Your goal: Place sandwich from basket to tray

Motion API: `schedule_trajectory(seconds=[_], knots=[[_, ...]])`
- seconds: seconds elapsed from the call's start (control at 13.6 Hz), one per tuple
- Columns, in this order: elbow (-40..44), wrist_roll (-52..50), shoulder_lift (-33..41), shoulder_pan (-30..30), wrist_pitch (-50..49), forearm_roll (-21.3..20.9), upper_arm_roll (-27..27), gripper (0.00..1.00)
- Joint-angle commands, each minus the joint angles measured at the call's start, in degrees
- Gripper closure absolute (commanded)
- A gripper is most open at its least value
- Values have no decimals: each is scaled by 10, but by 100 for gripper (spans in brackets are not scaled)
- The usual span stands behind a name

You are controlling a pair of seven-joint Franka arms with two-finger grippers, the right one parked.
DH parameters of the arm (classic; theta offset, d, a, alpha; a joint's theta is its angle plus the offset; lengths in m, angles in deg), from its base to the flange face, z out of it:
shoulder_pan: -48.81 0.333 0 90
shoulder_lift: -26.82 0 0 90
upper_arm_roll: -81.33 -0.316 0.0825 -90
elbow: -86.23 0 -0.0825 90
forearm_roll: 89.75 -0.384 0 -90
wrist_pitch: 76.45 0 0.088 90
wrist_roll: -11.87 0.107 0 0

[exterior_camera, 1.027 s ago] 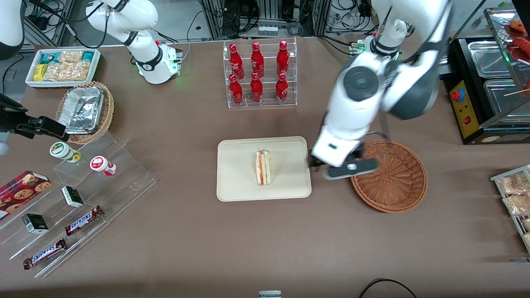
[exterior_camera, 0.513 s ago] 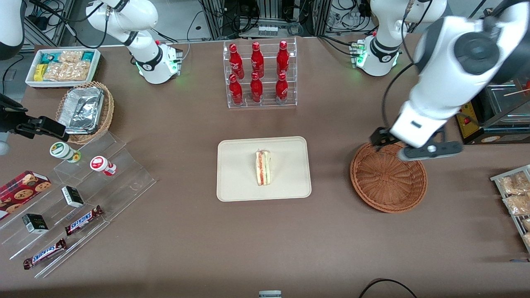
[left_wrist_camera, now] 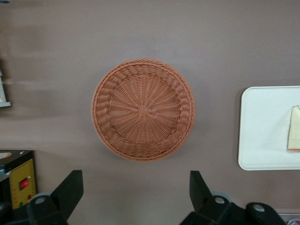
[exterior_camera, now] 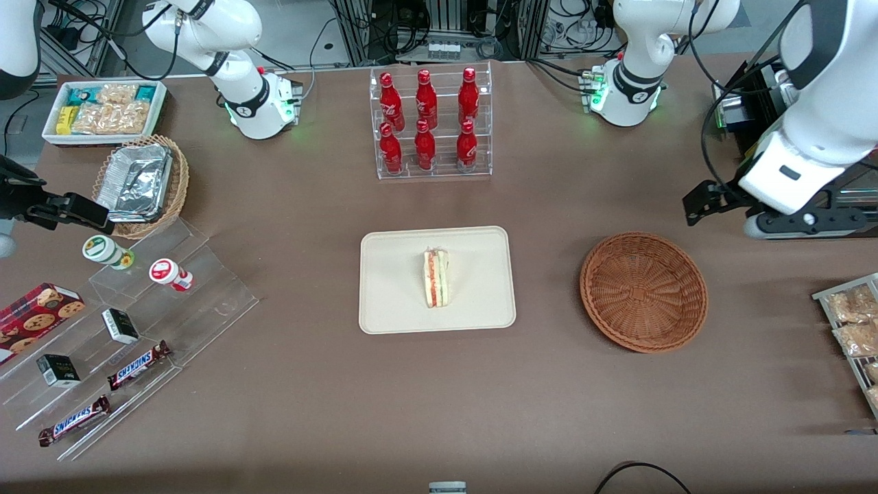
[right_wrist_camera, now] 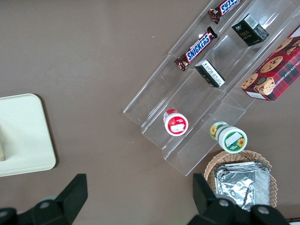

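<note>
Small wrapped triangular sandwich wedge already lying on flat cream rectangular tray, long axis front-to-back, w/ claw wide open, holding nothing, well off toward working arm's end, above bench past empty reddish-brown wicker basket.

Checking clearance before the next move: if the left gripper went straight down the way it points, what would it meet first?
Probably bare table. The gripper, fingers open, points down beside the empty basket, toward the working arm's end; depth is unclear.

A brown counter fills the scene, with tangled black cables on the grey floor above it.
</note>
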Motion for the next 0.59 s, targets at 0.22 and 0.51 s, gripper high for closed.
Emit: schedule_trajectory(seconds=[0.22, 0.51], knots=[[-10, 55, 23, 51, -13, 8, 5, 0], [4, 64, 15, 80, -12, 9, 2, 0]])
